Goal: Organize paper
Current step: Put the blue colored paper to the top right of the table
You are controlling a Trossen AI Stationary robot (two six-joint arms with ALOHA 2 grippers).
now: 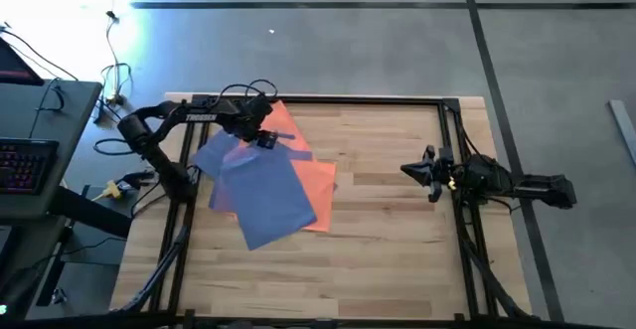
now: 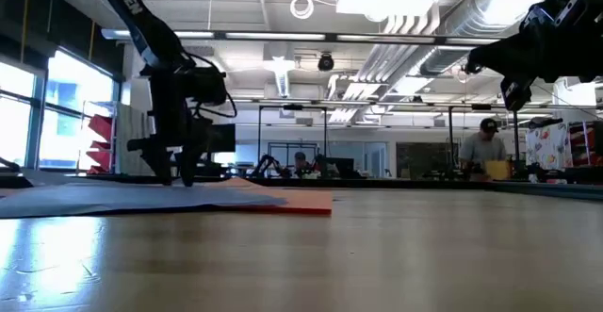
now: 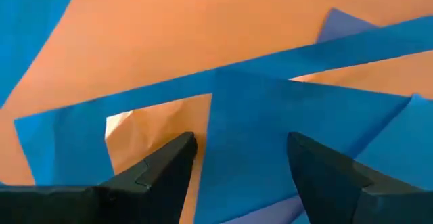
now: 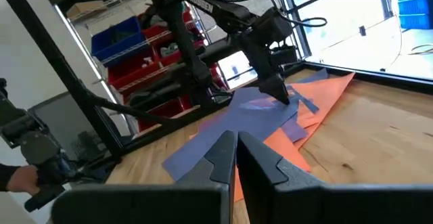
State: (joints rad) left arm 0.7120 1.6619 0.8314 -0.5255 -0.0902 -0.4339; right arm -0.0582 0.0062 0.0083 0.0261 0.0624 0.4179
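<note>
I see the paper stack on the left half of the wooden table [image 1: 397, 230]: a large blue sheet [image 1: 266, 195] lies on top, tilted, overlapping an orange sheet [image 1: 316, 185] that sticks out toward the table's middle. A second orange sheet [image 1: 283, 120] pokes out at the far edge under the left arm, and a smaller blue sheet [image 1: 214, 155] shows beside the big one. The sheets fan out unevenly, corners not aligned.

Left gripper [image 1: 260, 138] is down at the far side of the pile. In the low view its fingers reach to paper level. From its wrist camera I see the two dark fingers [image 3: 159, 173] spread apart, with blue paper between and under them and orange around it. Nothing is pinched between them as far as I can see. Whether the tips touch the sheet I can't tell.

Right gripper [image 1: 419, 170] hangs above the table's right side, well apart from the pile, pointing toward it. In its wrist view the fingers sit together with only a thin slit between them, holding nothing.

No containers on the table. In the right wrist view there are blue and red bins [image 4: 125, 38] on a rack beyond the table; contents not visible. A person [image 2: 485, 147] is in the room behind, in the low view
</note>
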